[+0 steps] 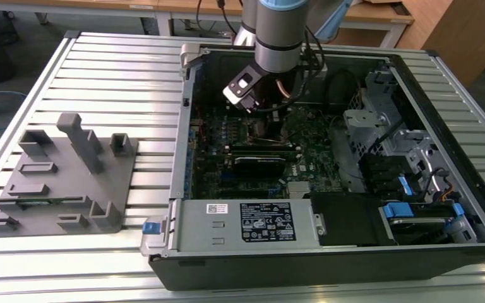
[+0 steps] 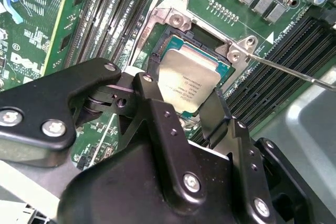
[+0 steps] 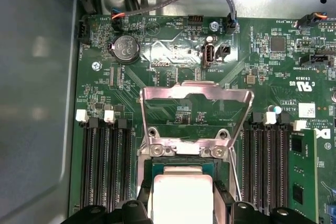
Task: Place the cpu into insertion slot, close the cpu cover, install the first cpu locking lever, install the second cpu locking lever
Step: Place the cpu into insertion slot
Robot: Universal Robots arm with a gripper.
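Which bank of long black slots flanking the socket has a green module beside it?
The long black slot bank farthest from the grey chassis wall, bordered by the green module; the wall-side bank is empty.

The arm point(image 1: 275, 44) is a silver-grey tube with a pale blue joint cap. The gripper point(image 2: 184, 103) is matt black, its links fastened with silver screws.
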